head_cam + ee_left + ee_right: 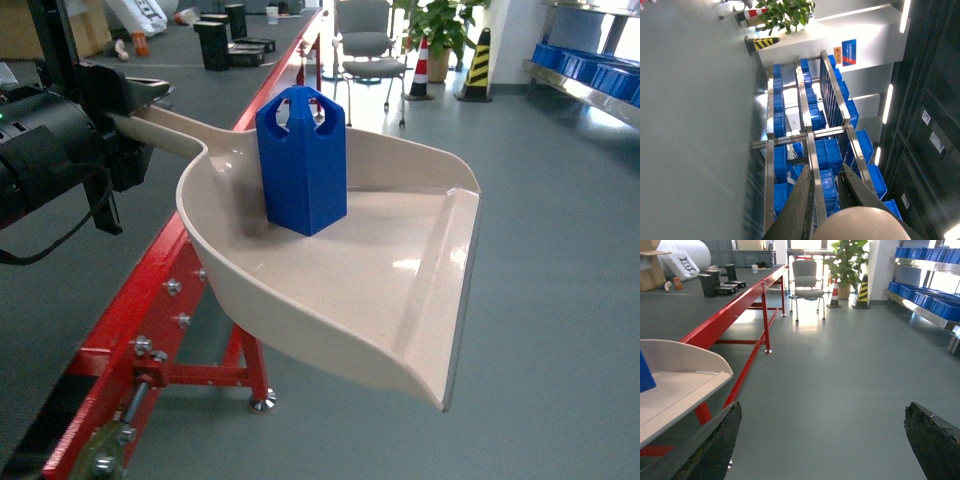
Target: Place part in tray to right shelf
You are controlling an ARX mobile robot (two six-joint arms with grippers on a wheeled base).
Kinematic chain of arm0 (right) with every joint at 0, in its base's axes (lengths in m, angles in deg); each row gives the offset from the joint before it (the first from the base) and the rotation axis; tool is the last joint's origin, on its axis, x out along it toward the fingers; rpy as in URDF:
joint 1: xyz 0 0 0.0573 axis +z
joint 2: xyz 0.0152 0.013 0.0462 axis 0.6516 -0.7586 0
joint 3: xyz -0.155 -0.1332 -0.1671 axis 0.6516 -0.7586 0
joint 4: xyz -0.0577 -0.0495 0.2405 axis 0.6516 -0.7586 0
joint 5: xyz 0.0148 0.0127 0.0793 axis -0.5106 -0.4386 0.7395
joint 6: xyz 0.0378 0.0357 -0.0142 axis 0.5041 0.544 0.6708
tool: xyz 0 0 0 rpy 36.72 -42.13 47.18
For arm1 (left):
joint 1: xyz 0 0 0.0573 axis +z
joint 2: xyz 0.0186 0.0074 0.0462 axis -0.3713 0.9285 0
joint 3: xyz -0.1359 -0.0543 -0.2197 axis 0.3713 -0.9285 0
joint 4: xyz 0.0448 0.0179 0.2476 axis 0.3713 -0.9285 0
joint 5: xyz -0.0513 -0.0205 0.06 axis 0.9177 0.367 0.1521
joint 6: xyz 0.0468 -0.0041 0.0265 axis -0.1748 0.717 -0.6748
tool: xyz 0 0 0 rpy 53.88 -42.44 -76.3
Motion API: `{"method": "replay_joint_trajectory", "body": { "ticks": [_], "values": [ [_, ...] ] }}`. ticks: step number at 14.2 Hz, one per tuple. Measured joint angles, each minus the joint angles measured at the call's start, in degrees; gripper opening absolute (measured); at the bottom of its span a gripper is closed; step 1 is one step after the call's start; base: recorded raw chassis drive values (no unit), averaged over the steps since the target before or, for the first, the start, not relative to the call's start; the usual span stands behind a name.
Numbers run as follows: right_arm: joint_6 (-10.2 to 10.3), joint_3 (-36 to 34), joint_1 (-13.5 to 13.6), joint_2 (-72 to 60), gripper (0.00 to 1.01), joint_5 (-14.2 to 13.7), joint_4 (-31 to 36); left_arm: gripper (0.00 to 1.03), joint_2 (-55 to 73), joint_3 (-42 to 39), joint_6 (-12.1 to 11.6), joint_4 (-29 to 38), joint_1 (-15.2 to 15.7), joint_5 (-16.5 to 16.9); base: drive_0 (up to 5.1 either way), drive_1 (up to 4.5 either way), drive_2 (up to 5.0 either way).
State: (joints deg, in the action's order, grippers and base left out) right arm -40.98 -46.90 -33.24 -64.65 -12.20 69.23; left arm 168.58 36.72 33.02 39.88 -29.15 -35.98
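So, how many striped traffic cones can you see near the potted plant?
2. Red-white cone stands left of the potted plant; black-yellow cone stands right of it. More may be hidden.

Upright part (301, 160) on tray (400, 300)

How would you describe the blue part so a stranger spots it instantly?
Find the red-framed table; beside it a cream tray is held up. The part stands upright inside: small, bright blue, box-shaped, arched cut-outs on top.
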Motion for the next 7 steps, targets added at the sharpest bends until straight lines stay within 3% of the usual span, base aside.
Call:
{"method": "replay_joint_trajectory", "body": {
  "ticks": [7],
  "values": [
    [0.0,0.0,0.0,0.0,0.98,0.0,0.0,0.12,0.1,0.0,0.0,-0.2,0.0,0.0,4.9,-2.97,-1.9]
  ]
}}
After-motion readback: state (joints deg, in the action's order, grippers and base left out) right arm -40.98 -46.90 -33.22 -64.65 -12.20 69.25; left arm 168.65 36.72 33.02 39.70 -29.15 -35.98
